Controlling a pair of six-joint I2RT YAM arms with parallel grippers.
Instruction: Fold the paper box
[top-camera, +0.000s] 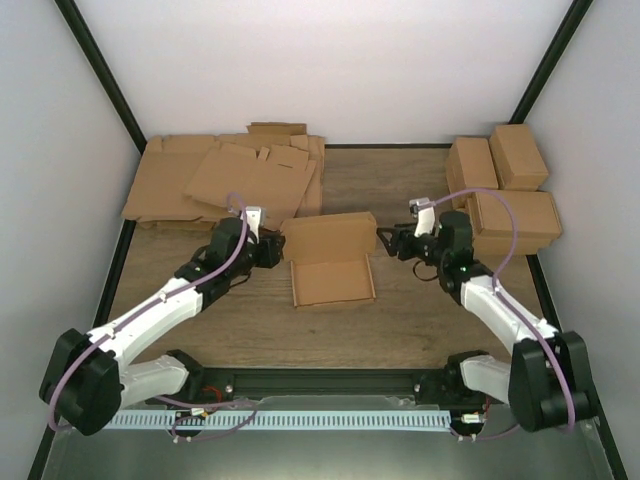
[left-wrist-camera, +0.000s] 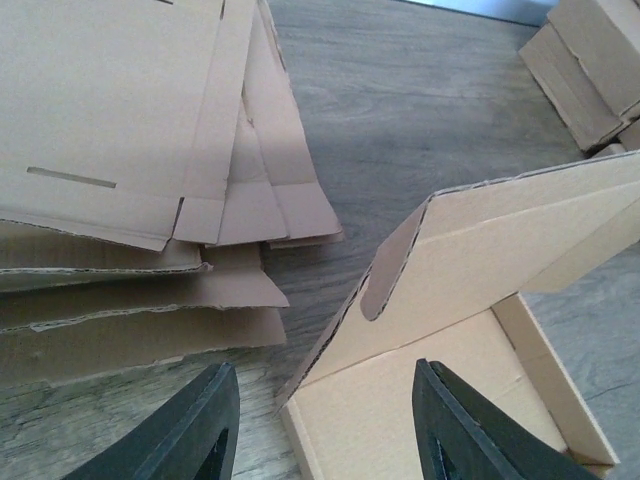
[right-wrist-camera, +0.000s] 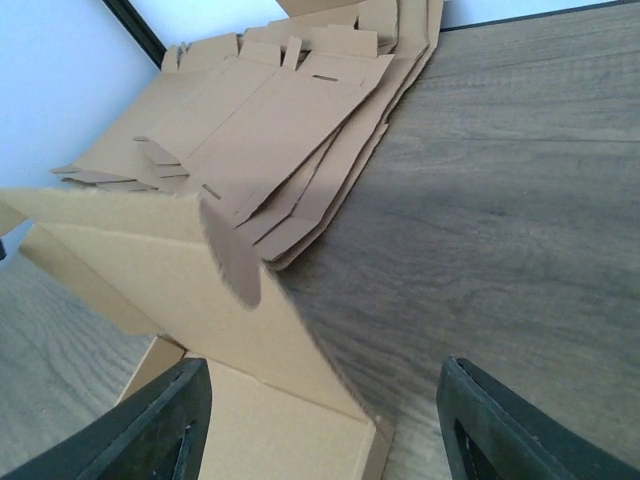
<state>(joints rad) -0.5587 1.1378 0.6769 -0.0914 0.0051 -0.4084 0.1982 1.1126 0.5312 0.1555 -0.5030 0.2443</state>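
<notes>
Left gripper (top-camera: 272, 250): jaws standing apart, just left of the paper box's raised lid panel, clamped on nothing; right gripper (top-camera: 386, 240): jaws likewise apart, just right of the lid panel, holding nothing; table (top-camera: 420, 310): wood-grain surface; heap of flat sheets (top-camera: 200, 180): far left; closed boxes (top-camera: 505, 190): far right; paper box: table centre, between both grippers, tray flat, lid panel raised.

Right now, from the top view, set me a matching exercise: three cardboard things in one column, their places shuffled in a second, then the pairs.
Things:
1. box
2. flat sheets
3. closed boxes

Places:
A. far right
B. far left
C. centre, lid panel raised

Pairs: 1-C, 2-B, 3-A
</notes>
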